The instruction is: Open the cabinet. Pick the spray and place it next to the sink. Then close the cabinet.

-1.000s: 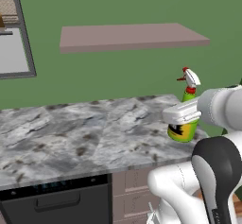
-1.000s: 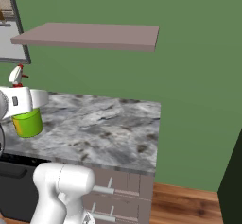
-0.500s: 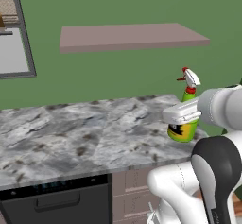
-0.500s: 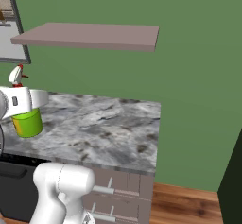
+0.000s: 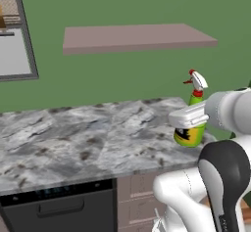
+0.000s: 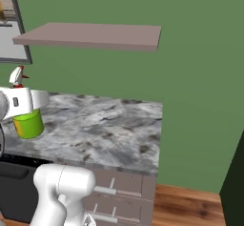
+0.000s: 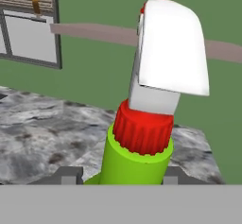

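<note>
The spray (image 5: 188,135), a green bottle with a yellow-and-black label, white trigger head and red nozzle tip, stands upright over the right end of the marble counter (image 5: 88,138). My gripper (image 5: 188,118) is shut on its body just below the red collar. From the right base the spray (image 6: 28,125) and gripper (image 6: 26,102) appear at the counter's left. In the hand view the spray (image 7: 142,159) rises between the fingertips (image 7: 69,175) of the gripper (image 7: 120,176). I cannot tell whether its base touches the counter. The sink is out of view.
A brown wall shelf (image 5: 137,36) hangs above the counter. A dark-framed window (image 5: 14,30) with a blind is at the upper left. A black dishwasher front (image 5: 59,206) and drawers (image 6: 119,191) sit below the counter. The wall is green.
</note>
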